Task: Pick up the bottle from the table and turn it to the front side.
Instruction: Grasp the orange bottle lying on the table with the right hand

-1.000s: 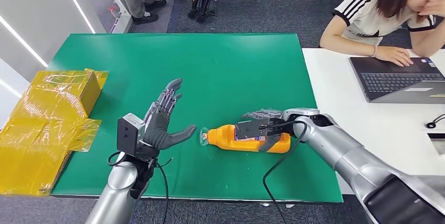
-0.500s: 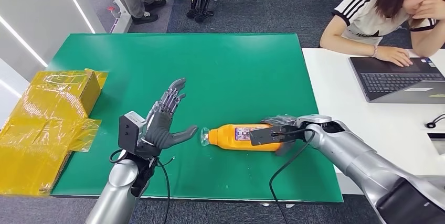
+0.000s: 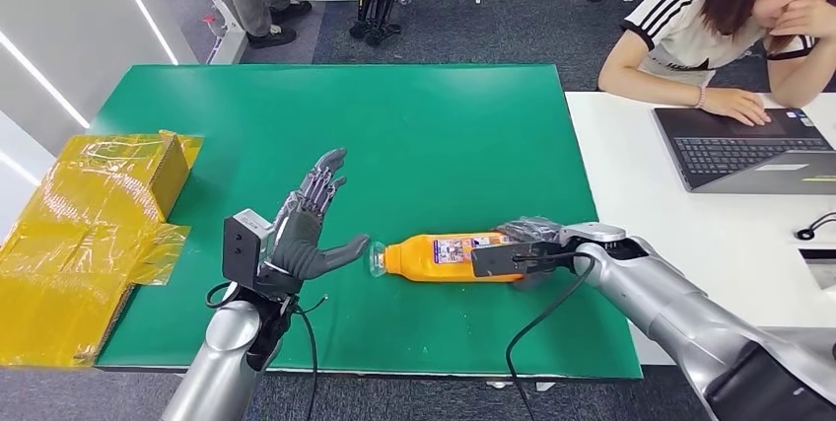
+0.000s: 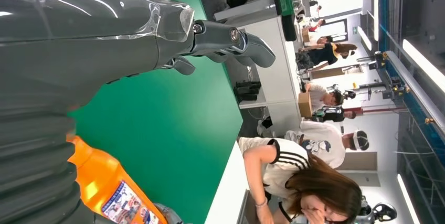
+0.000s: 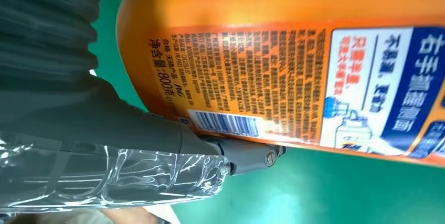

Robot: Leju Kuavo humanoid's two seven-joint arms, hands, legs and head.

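We see the bottle [image 3: 444,256] lying on its side on the green table [image 3: 424,135], clear cap toward the left hand [image 3: 306,234]. That hand hovers spread just beside the cap, holding nothing. The right hand [image 3: 527,244] sits at the bottle's base, thumb against the label; we cannot tell whether it grips.

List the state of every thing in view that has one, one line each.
bottle: lying on its side on the green table, clear cap end toward the left hand, label up.
left hand: open, fingers spread, holding nothing, beside the cap end.
right hand: at the bottle's base, thumb against it.
laptop: open.
yellow box: closed, taped over, loose tape ends sticking out.
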